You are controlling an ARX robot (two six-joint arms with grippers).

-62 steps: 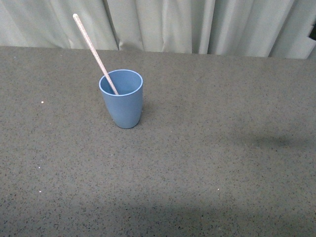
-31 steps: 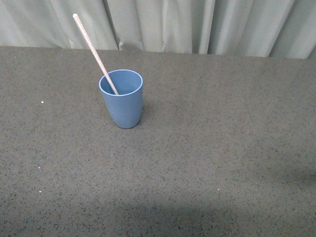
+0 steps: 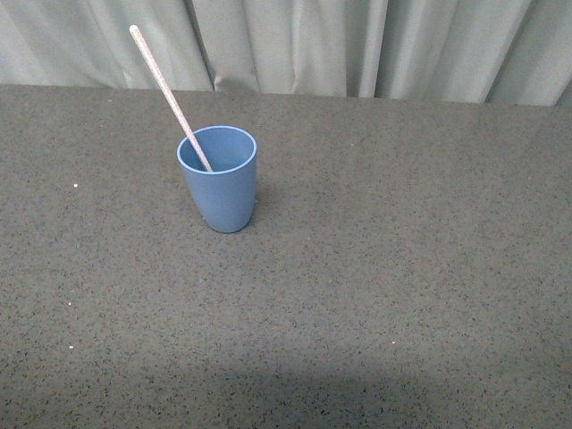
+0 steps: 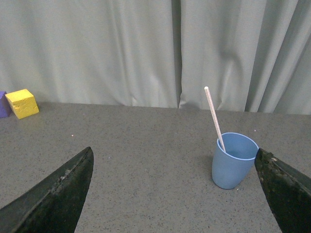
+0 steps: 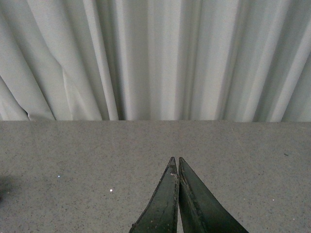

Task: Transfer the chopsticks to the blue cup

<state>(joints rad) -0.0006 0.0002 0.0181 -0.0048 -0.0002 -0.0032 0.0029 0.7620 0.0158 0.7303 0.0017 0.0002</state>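
Note:
The blue cup (image 3: 217, 177) stands upright on the dark speckled table at the left of middle in the front view. The chopstick (image 3: 167, 91) stands in it, leaning up and to the left against the rim. Neither arm shows in the front view. In the left wrist view the cup (image 4: 233, 159) with the chopstick (image 4: 214, 118) sits ahead, close to one finger. My left gripper (image 4: 175, 158) is open and empty, its fingers far apart. My right gripper (image 5: 176, 160) is shut and empty, above bare table facing the curtain.
A pale curtain (image 3: 295, 45) hangs along the table's far edge. A yellow block (image 4: 22, 103) and a purple object (image 4: 2, 104) sit far off by the curtain in the left wrist view. The table (image 3: 402, 268) has small white specks.
A shadow at the right of the table has slid off to the right and gone. The cup and chopstick stay in place, shifted only a hair left in the picture.

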